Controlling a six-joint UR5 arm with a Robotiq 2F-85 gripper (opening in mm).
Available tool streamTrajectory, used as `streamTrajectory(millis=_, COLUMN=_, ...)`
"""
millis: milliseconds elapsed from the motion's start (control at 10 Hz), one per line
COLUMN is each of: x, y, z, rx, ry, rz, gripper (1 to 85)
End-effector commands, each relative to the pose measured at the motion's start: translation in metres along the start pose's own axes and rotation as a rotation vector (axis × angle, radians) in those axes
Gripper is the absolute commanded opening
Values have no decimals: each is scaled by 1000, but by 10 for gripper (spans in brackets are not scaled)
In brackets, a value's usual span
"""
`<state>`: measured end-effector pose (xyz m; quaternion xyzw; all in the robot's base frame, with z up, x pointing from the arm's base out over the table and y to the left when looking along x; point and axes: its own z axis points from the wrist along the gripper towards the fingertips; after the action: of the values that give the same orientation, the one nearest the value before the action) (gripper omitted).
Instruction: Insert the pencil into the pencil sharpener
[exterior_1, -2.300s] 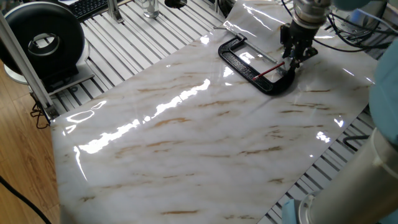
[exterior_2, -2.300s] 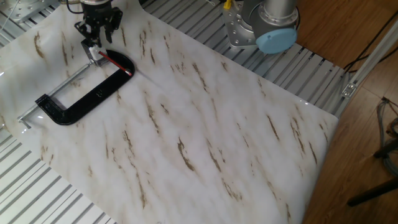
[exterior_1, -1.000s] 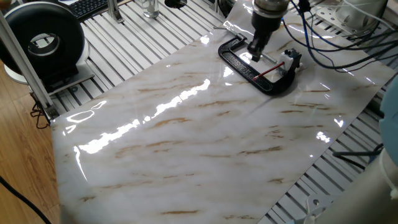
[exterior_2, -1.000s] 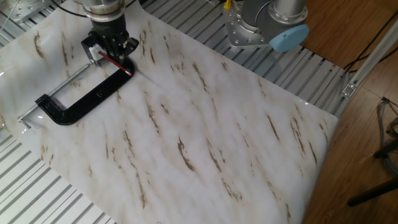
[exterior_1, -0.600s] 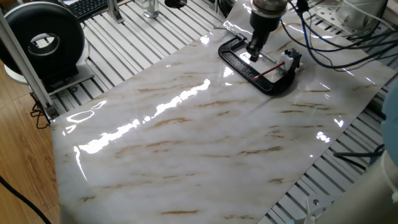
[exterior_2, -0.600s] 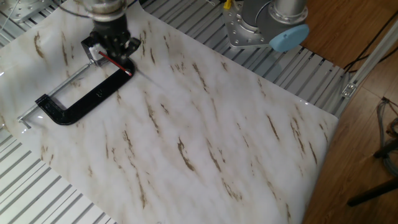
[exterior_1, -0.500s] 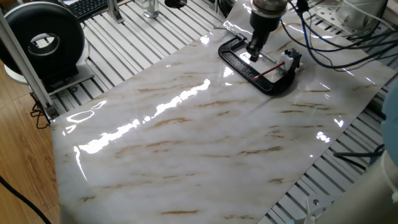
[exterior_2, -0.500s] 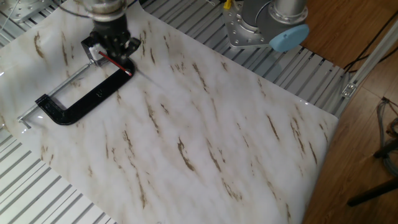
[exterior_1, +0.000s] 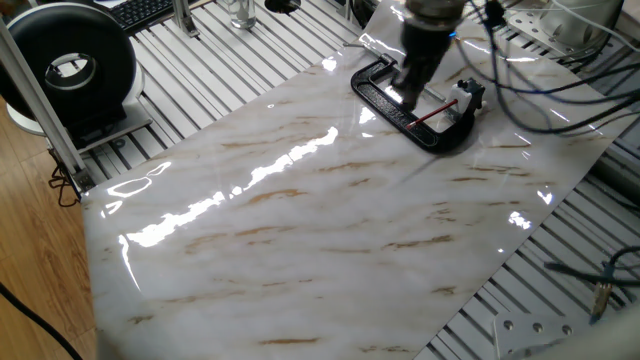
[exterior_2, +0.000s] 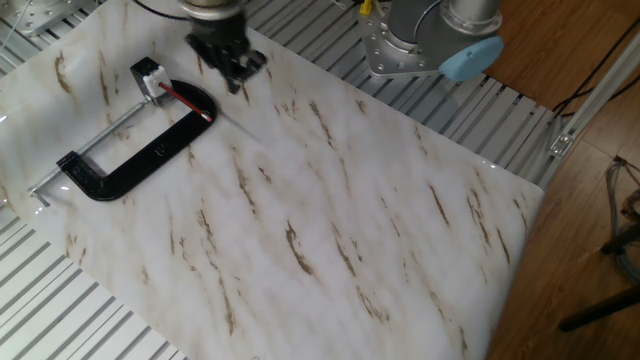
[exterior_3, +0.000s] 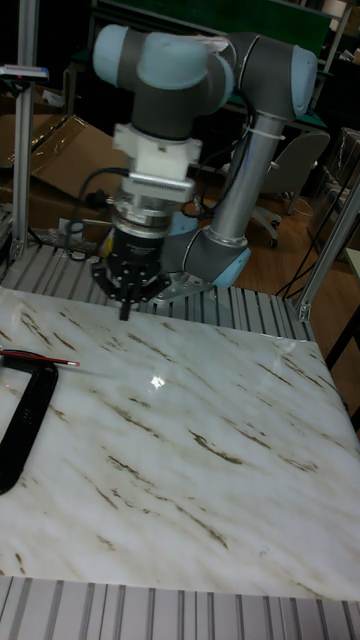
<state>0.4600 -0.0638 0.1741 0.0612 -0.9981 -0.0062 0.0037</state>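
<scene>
The thin dark-red pencil (exterior_2: 187, 101) lies across the jaw end of the black C-shaped clamp (exterior_2: 130, 155). Its far end touches the small white-and-black pencil sharpener (exterior_2: 148, 74); I cannot tell how deep it sits. The pencil (exterior_1: 432, 112), the sharpener (exterior_1: 466, 97) and the clamp (exterior_1: 395, 100) also show in one fixed view. My gripper (exterior_2: 234, 72) hangs above the marble sheet, to the right of the pencil and apart from it. It is closed, with nothing between its fingers. It is motion-blurred in one fixed view (exterior_1: 413, 78). The tall fixed view shows the gripper (exterior_3: 125, 303) and the pencil (exterior_3: 40, 357).
A marble-patterned sheet (exterior_1: 320, 220) covers the slatted table. A black round device (exterior_1: 70, 70) stands at the left. Cables (exterior_1: 540, 90) hang near the arm on the right. The robot base (exterior_2: 430, 45) sits at the table's far edge.
The gripper has lifted off the pencil and swung away from the clamp toward the robot base. Pencil, sharpener and clamp have stayed in place.
</scene>
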Motion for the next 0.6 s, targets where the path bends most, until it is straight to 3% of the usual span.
streamTrajectory(millis=0, x=-8, y=58, z=-18, rx=1, ry=8, rz=99, gripper=10)
streamTrajectory(millis=200, x=-26, y=58, z=-15, rx=-32, ry=-43, rz=168, gripper=10)
streamTrajectory(millis=500, x=-40, y=46, z=-14, rx=-90, ry=-54, rz=270, gripper=10)
